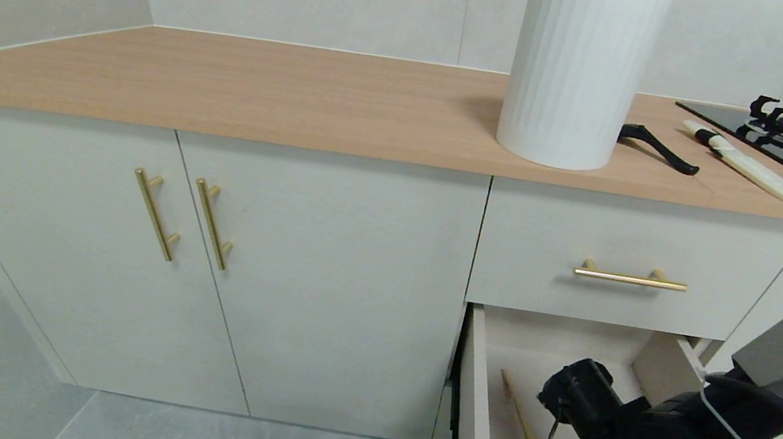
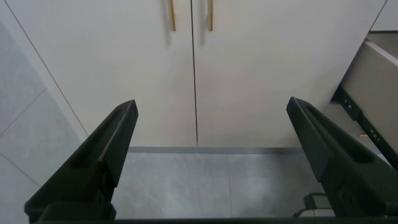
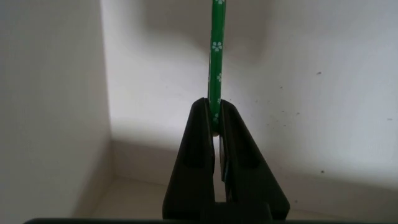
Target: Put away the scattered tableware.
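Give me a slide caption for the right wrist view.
Right hand pinching a green flowered chopstick inside the pale drawer.

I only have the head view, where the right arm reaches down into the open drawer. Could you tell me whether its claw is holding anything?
Observer: Yes. The right claw is shut on a green chopstick with small white flowers, close to a wall of the drawer.
Operator: Thank you. Could you also tell me how the left claw stands?
Observer: The left claw is open and holds nothing. It is facing the cupboard doors, well above the floor.
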### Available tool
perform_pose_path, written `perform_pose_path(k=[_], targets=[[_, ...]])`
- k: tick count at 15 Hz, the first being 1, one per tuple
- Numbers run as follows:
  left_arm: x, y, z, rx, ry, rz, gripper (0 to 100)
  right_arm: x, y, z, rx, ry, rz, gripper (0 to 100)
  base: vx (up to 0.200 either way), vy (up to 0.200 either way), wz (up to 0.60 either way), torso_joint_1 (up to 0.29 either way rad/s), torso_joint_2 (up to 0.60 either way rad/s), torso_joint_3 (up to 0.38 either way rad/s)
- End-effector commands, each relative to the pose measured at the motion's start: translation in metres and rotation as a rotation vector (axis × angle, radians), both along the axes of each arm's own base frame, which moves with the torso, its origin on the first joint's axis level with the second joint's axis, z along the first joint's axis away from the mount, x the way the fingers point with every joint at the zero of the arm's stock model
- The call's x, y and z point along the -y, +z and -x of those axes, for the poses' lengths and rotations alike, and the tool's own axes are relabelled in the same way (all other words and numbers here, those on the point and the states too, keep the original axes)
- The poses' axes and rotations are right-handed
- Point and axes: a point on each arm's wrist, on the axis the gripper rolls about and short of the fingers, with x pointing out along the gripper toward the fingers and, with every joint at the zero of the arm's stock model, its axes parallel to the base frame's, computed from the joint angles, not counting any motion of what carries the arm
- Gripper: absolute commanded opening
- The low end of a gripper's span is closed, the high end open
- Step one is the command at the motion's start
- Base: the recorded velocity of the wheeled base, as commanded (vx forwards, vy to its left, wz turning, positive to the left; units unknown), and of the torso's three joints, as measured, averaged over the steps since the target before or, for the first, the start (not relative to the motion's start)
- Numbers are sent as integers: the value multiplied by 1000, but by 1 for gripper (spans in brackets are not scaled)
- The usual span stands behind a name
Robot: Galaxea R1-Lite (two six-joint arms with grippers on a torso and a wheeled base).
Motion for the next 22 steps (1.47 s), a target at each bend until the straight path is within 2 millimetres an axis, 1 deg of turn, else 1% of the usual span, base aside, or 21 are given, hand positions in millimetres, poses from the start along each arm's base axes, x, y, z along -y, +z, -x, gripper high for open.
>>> perform_pose_path(k=[1,4,8,9,15,16,17,19,20,21,22], targets=[[0,0,0,0,1,0,100,-1,-9,-1,-5,-2,24,0,0,0,0,0,0,0],[0,0,0,0,1,0,100,-1,-18,-4,8,-31,70,0,0,0,0,0,0,0],[0,0,0,0,1,0,100,-2,-19,-5,16,-39,65,0,0,0,0,0,0,0],[0,0,0,0,1,0,100,-2,-19,-5,17,-40,66,100,0,0,0,0,0,0],[0,0,0,0,1,0,100,-2,-15,-4,25,-39,58,100,0,0,0,0,0,0],[0,0,0,0,1,0,100,-2,-3,-3,45,-43,28,100,0,0,0,0,0,0],[0,0,0,0,1,0,100,-1,15,0,67,-42,-24,100,0,0,0,0,0,0],[0,0,0,0,1,0,100,5,63,11,133,-27,-164,100,0,0,0,0,0,0],[0,0,0,0,1,0,100,10,87,18,181,-28,-202,100,0,0,0,0,0,0],[0,0,0,0,1,0,100,17,105,23,227,-38,-226,100,0,0,0,0,0,0],[0,0,0,0,1,0,100,26,131,34,307,-44,-278,100,0,0,0,0,0,0]])
